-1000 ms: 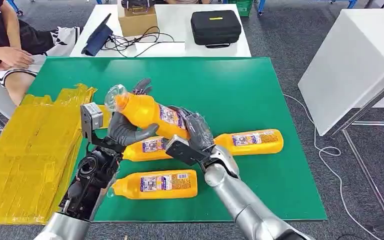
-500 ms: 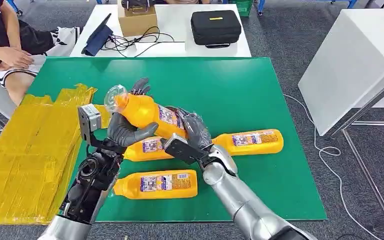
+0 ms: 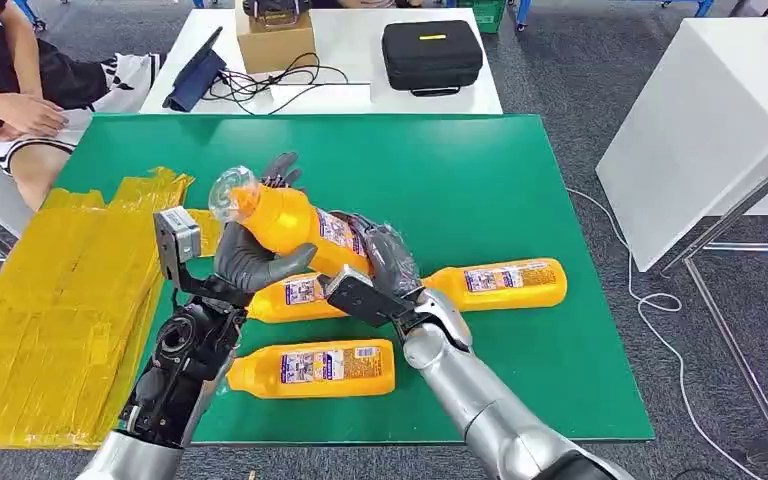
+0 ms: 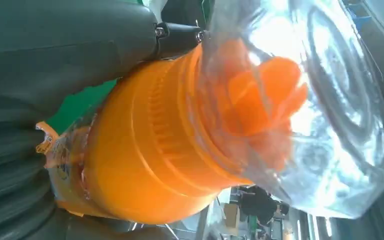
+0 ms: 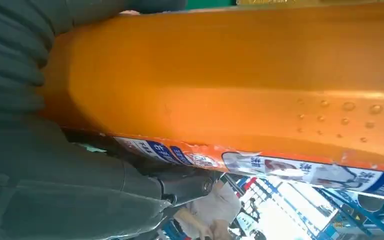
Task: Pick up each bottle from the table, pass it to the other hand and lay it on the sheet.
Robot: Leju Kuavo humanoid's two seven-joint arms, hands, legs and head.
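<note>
Both hands have drifted a touch toward the robot's left since 1 second ago, the raised bottle (image 3: 295, 228) moving with them; little else has changed. That orange bottle sits tilted above the green table (image 3: 480, 170), its clear cap end highest and pointing toward the yellow sheet (image 3: 50, 300). The left hand (image 3: 252, 258) is open around the bottle's neck end. The right hand (image 3: 385, 262) grips the bottle's base end. In the left wrist view the bottle (image 4: 165, 145) shows its ribbed orange shoulder and the clear cap close up, with the left hand (image 4: 55, 55) open around it. In the right wrist view the bottle (image 5: 240, 85) shows its orange side and label strip, with the right hand (image 5: 55, 165) closed around it.

3 more bottles lie on their sides on the table: one (image 3: 295, 297) directly under the raised bottle, one (image 3: 505, 283) beyond the right hand toward the robot's right, and one (image 3: 315, 368) nearest the robot. The sheet lies along the table's left edge with no bottle on it. A seated person (image 3: 10, 90) is at the far left, beside a white table carrying a black case (image 3: 431, 55) and a cardboard box (image 3: 273, 38).
</note>
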